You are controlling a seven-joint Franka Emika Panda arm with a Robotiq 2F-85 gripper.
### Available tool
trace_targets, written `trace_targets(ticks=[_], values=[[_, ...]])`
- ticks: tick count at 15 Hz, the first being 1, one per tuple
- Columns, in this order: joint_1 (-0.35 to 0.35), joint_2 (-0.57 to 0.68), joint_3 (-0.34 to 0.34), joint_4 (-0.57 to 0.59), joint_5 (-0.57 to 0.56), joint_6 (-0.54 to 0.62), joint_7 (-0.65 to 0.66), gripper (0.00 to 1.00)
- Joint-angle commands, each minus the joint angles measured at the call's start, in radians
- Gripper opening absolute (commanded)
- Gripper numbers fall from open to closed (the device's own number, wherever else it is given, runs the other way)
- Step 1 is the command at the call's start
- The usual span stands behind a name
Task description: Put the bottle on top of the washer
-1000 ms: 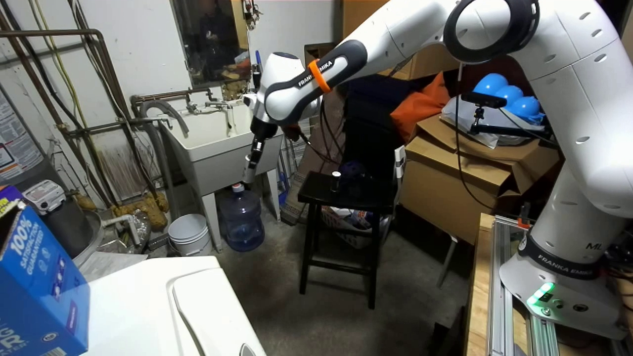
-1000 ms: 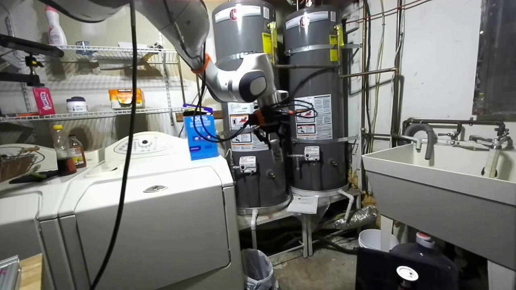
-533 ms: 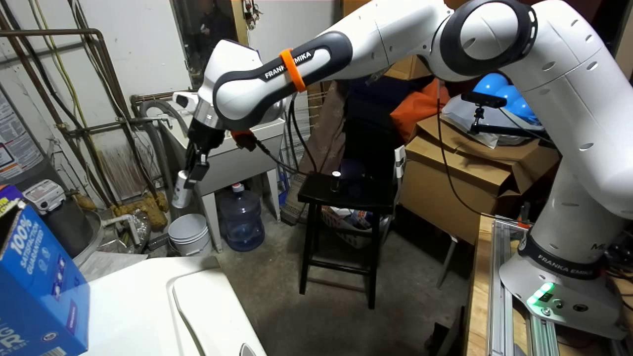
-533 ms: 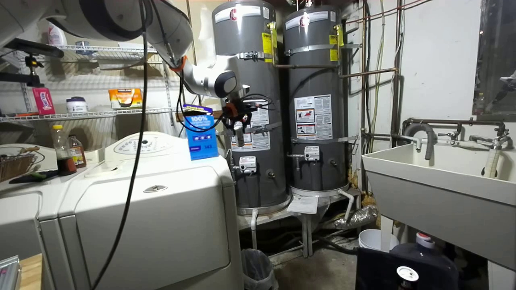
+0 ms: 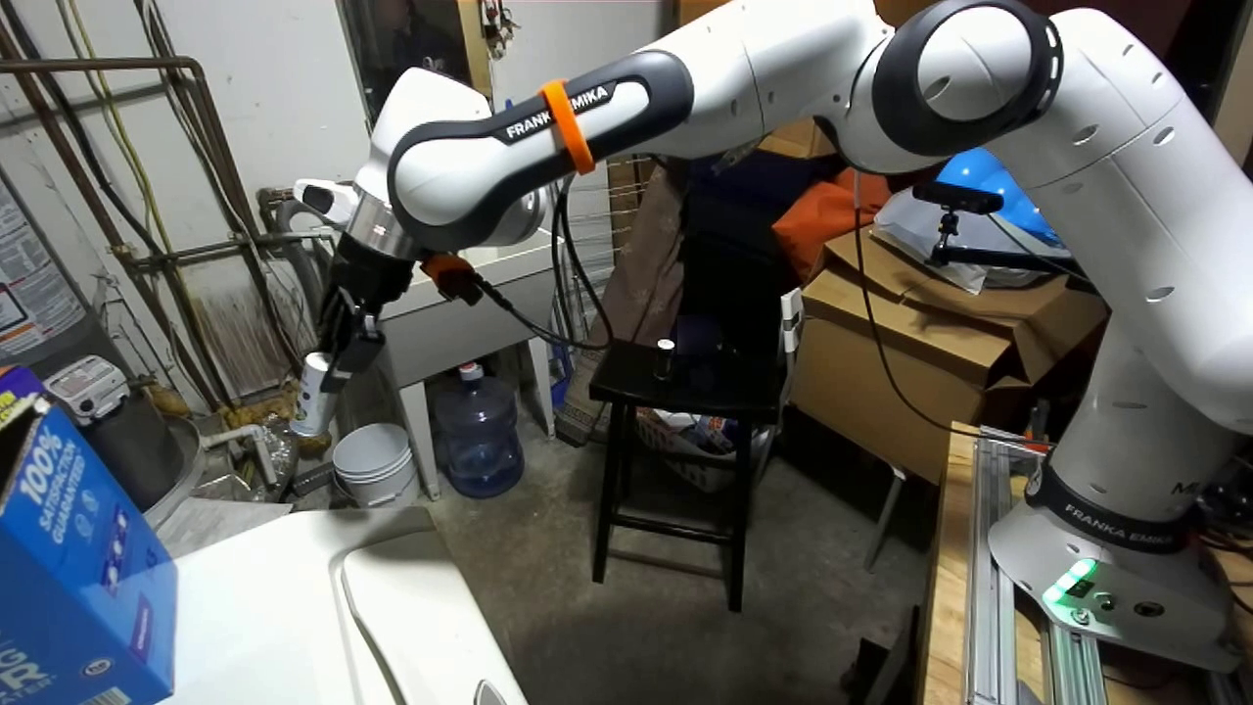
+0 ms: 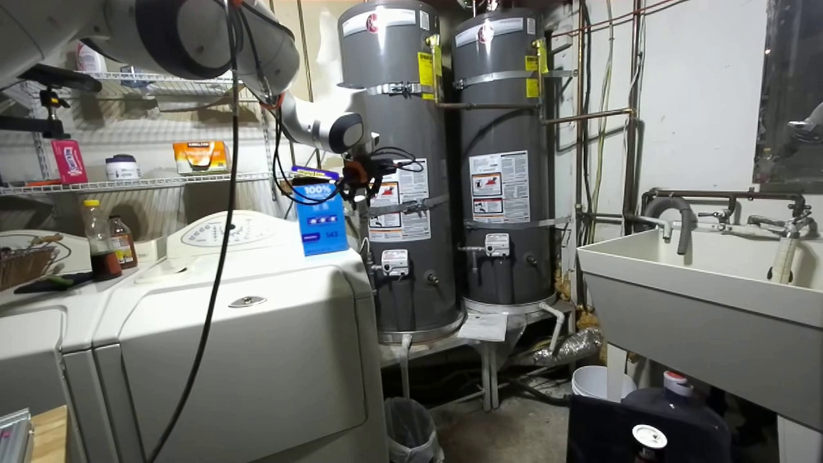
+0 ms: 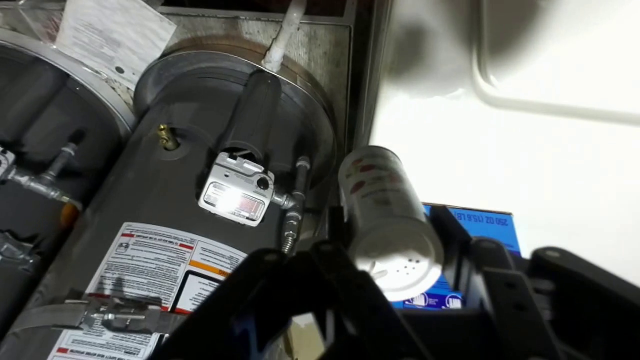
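As the bottle [image 7: 375, 195] comes up to the washer [image 5: 264, 602], setting it down looks close

What is new is the place: no longer in front of the sink [image 5: 480, 328] in an exterior view, the bottle hangs tilted near the washer's edge, by the water heaters [image 6: 411, 141]. The gripper [image 7: 391, 222] has it clasped from both sides, and the bottle's holed end (a shaker top, I take it) faces the wrist view. A shadow [image 5: 392, 527] now lies over the washer's corner, though I cannot tell whether the bottle is above the top or just off it. I judge the carrying nearly done, with sideways travel, straightening and lowering to come.

The washer's top is flat and glossy white, with a rounded lid outline [image 7: 505, 102] that could unsettle a base set across it. A blue box [image 5: 93, 563] stands on it and shows behind the bottle in the wrist view, so a bump looks possible. Elsewhere the room is crowded: a black stool [image 5: 626, 377] bearing a white-topped container [image 5: 665, 362], and a water jug [image 5: 480, 431] and white buckets [image 5: 375, 465] by the sink.
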Motion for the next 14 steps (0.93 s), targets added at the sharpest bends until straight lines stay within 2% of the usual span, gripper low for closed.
trace_targets(ticks=[1,3,4,5,9,10,12,13,14], values=[[0.07,0.016,-0.004,0.062,0.026,-0.117,-0.033,0.2],[0.112,-0.016,0.004,0.073,0.029,-0.254,-0.029,0.2],[0.113,-0.026,0.05,0.069,0.002,-0.305,-0.021,0.2],[0.16,-0.03,0.027,0.104,0.04,-0.368,-0.045,0.2],[0.304,0.003,0.019,0.249,0.034,-0.646,-0.037,0.2],[0.317,0.037,0.047,0.303,-0.016,-0.73,-0.018,0.2],[0.382,0.09,0.023,0.412,-0.066,-0.853,-0.044,0.2],[0.426,0.105,-0.015,0.452,-0.135,-0.895,-0.035,0.2],[0.456,0.123,-0.04,0.48,-0.186,-0.897,-0.035,0.2]])
